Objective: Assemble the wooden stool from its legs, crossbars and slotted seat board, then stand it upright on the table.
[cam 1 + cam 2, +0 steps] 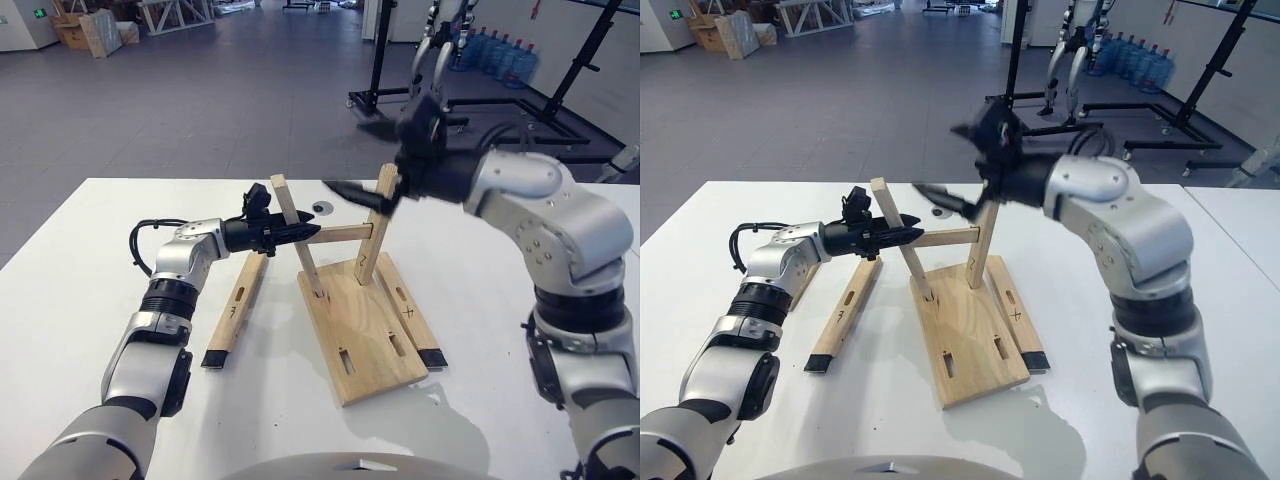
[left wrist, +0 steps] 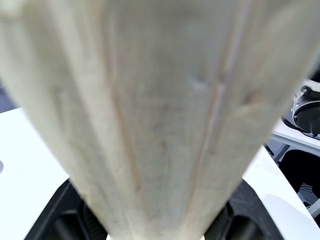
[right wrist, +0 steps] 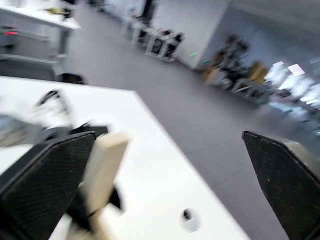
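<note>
Left eye view: risk is legs popping from slots if right end effector, fingers wide apart by right leg top, knocks them. Left end effector is clamped on left leg. Both legs stand near-upright on seat board mid-table, crossbar lying left-right btwn them.

We see pale, unvarnished wood on the leg clamped between the left fingers: matt, with fine lengthwise grain. The seat board below those fingers is the same bare, matt wood. The right fingers carry black, finely pebbled pads. The tabletop looks smooth and matt white.
</note>
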Tool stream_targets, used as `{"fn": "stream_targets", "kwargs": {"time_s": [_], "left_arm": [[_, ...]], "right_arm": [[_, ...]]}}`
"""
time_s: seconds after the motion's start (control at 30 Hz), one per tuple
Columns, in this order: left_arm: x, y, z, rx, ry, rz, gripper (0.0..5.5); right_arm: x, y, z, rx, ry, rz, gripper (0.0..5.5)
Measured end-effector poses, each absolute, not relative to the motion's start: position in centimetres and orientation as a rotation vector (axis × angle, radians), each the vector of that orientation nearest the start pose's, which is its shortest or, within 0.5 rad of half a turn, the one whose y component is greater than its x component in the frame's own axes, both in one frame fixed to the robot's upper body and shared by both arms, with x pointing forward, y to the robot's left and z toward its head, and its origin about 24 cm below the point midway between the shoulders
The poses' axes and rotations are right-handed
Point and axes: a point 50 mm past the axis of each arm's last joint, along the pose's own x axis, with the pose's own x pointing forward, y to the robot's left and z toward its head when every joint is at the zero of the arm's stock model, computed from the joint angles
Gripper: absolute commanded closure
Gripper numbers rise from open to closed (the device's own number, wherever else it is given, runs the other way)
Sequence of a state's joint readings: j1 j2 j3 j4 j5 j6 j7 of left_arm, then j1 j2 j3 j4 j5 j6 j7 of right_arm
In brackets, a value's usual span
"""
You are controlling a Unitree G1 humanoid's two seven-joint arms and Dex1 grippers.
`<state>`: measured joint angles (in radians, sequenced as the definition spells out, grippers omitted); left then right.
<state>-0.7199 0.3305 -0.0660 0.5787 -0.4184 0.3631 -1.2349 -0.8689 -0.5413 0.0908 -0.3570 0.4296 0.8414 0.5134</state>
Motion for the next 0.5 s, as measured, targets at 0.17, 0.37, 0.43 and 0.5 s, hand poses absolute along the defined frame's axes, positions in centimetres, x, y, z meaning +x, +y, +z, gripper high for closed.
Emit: {"fn": "stream_targets", "kwargs": {"time_s": [0.17, 0.37, 0.43, 0.5], "left_arm": [[34.1, 13.2, 11.6, -0.184, 0.179, -1.31, 3.48], [34.1, 13.0, 11.6, -0.181, 0.175, -1.314, 3.48], [34.1, 12.9, 11.6, -0.179, 0.172, -1.315, 3.48], [34.1, 12.9, 11.6, -0.177, 0.171, -1.316, 3.48]], "right_arm": [[30.6, -9.5, 28.0, -0.565, -0.281, 0.663, 0.1], [31.5, -10.1, 23.7, -0.723, -0.123, 0.622, 0.1], [31.5, -10.6, 22.3, -0.717, -0.06, 0.619, 0.1], [31.4, -11.0, 21.0, -0.712, -0.007, 0.623, 0.1]]}}
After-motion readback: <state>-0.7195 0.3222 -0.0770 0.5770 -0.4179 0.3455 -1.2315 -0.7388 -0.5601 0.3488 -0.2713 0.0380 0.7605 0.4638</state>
